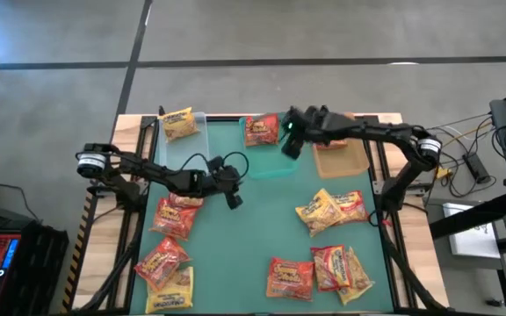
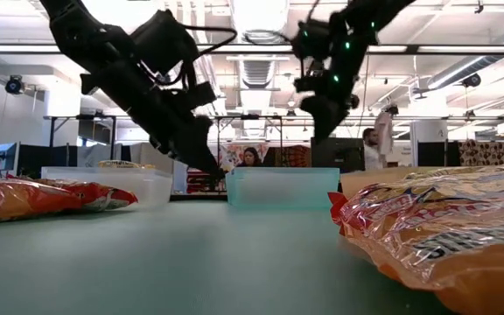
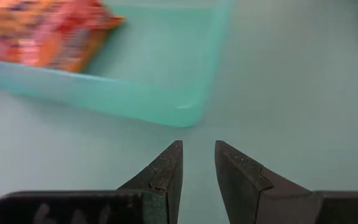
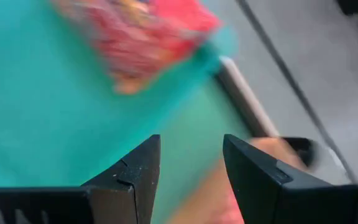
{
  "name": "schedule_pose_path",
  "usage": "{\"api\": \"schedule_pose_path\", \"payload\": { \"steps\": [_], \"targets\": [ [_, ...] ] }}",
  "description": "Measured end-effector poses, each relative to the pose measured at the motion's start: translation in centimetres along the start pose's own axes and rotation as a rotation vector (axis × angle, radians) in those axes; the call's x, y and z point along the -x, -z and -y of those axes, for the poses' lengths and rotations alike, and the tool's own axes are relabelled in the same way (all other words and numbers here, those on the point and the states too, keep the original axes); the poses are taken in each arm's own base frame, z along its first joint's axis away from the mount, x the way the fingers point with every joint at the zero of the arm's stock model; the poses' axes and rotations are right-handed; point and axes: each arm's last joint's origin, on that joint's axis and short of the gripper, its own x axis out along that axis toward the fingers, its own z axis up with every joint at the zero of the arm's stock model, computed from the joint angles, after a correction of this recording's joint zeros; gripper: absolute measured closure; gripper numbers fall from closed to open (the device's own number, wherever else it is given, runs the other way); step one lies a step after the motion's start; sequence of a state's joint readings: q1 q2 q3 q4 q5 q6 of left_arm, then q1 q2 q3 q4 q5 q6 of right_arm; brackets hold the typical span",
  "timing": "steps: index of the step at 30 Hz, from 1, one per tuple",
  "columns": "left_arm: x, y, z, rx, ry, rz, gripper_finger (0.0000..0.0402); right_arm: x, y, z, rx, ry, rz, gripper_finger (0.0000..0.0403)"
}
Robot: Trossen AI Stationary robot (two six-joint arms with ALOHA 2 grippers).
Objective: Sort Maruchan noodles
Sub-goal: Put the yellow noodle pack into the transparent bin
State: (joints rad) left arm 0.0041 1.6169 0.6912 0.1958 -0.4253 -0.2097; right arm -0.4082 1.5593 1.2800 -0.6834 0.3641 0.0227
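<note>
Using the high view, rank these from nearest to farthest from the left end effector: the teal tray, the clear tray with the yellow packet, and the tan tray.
From the left end effector, near the table's middle:
1. Teal tray, just beyond it at the far middle, holding a red packet.
2. Clear tray, far left corner, holding the yellow packet.
3. Tan tray, far right, below the right arm.

No text can be read with certainty: the printed logos on the noodle packets (image 1: 172, 216) are too small or blurred, and the large lettering on the near packet (image 2: 440, 229) in the low view shows only partial, illegible strokes
</note>
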Motion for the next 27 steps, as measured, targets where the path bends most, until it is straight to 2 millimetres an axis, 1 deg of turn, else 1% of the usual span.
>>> {"api": "schedule_pose_path", "payload": {
  "steps": [4,7,11,16,20,24,27],
  "targets": [
    [0.7,0.0,1.7,0.009,0.093,0.023,0.0325,2.1,0.4,-5.0,0.019,-0.087,0.037,0.0247],
    [1.5,0.3,3.4,0.011,0.148,0.04,0.0325,3.8,1.4,-8.5,0.026,-0.148,0.037,0.0252],
    [2.9,0.9,5.7,0.005,0.225,0.05,0.0325,5.8,3.1,-11.8,-0.007,-0.201,0.006,0.0254],
    [4.6,1.7,8.0,0.019,0.308,0.063,0.0325,7.9,5.1,-14.8,-0.153,-0.289,-0.076,0.0245],
    [5.7,2.0,9.4,0.012,0.332,0.105,0.0325,9.5,7.1,-16.7,-0.222,-0.325,-0.156,0.0225],
    [6.4,2.4,10.1,0.027,0.359,0.104,0.0325,11.0,9.4,-17.9,-0.295,-0.295,-0.263,0.0197],
    [6.7,2.6,10.5,0.034,0.373,0.101,0.0325,11.8,10.8,-18.5,-0.356,-0.258,-0.308,0.0178]
  ]
}}
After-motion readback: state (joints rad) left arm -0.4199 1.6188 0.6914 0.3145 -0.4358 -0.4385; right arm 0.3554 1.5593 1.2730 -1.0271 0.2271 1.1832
